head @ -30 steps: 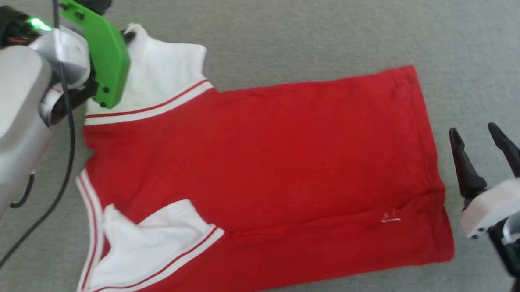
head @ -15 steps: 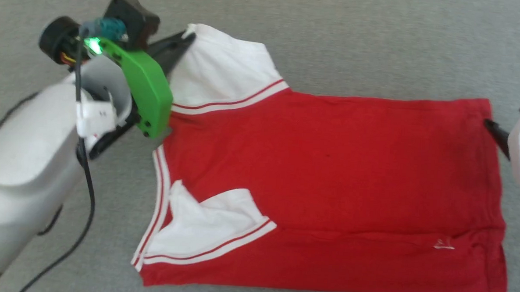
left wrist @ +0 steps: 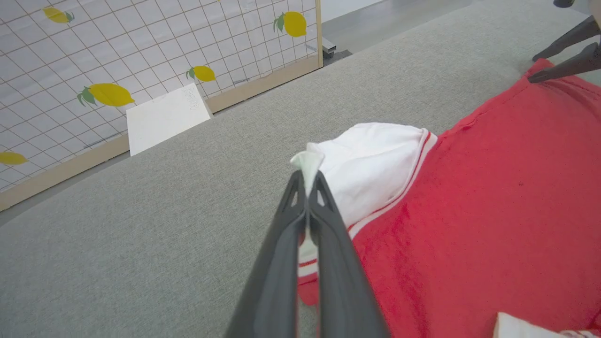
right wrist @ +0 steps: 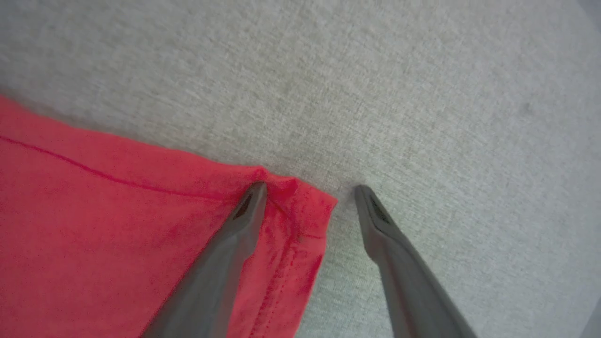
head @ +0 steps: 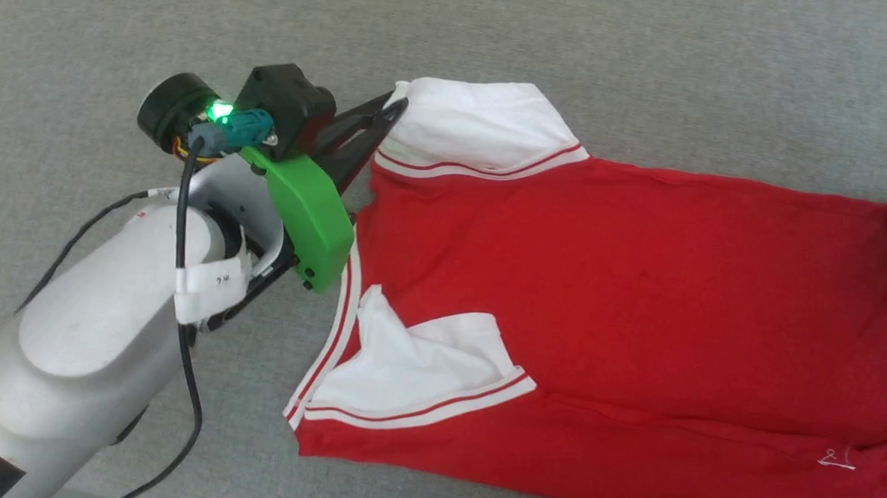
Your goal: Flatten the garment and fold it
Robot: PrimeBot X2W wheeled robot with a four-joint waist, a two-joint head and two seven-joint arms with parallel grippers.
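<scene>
The garment [head: 621, 302], a red T-shirt with white sleeves, lies flat on a grey cloth surface with its hem to the right. My left gripper [head: 397, 105] is shut on the outer corner of the far white sleeve [head: 486, 124]; the left wrist view shows that pinched corner [left wrist: 307, 159] poking out between the closed tips [left wrist: 307, 180]. The near sleeve [head: 424, 360] lies folded over onto the red body. My right gripper [right wrist: 310, 188] stands open at the far hem corner [right wrist: 300, 206], one finger on the red cloth and the other on the grey surface.
The grey cloth surface [head: 572, 45] stretches well beyond the shirt on every side. Past its far edge stands a lemon-print grid panel [left wrist: 141, 56], and a white board [left wrist: 164, 117] leans against it. A small white logo [head: 835, 459] marks the hem.
The head camera has swung left, shifting the whole picture. My right gripper came down from beside the hem to the far hem corner. My left gripper kept its hold on the sleeve.
</scene>
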